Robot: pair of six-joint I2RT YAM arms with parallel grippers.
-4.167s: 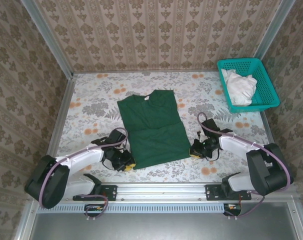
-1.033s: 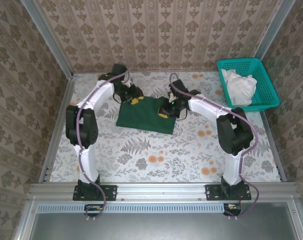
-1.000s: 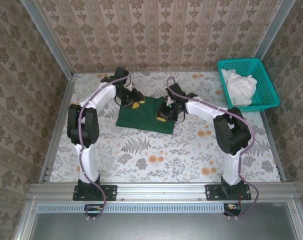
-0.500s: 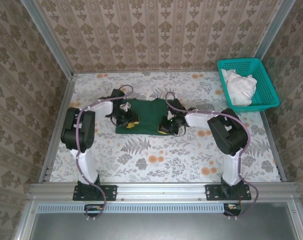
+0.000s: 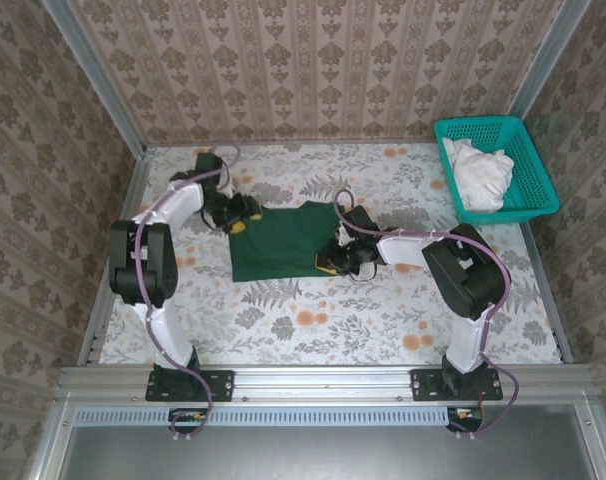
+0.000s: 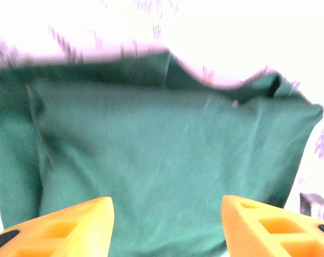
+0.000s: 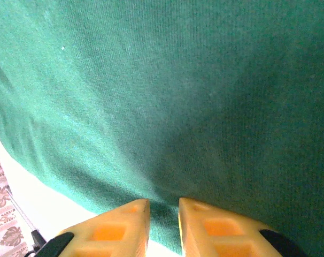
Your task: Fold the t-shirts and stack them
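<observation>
A dark green t-shirt (image 5: pixel 278 245) lies folded into a rough rectangle on the flowered table. My left gripper (image 5: pixel 233 222) is at its far left corner, open, fingers wide apart. In the left wrist view the left gripper (image 6: pixel 167 208) holds nothing, and the t-shirt (image 6: pixel 167 139) spreads ahead of it, blurred. My right gripper (image 5: pixel 335 262) sits low at the shirt's near right edge. In the right wrist view the right gripper (image 7: pixel 163 208) has a narrow gap between its fingers. The t-shirt (image 7: pixel 178 96) edge runs under that gap.
A teal mesh basket (image 5: pixel 536 190) with white cloth (image 5: pixel 480 172) in it stands at the back right corner. Patterned walls close the table on three sides. Bare tabletop lies in front of the shirt, toward the arm bases.
The shirt was folded in half and drawn slightly toward the near side. The left gripper has since opened and shifted left and back. The right gripper's fingers have parted a little.
</observation>
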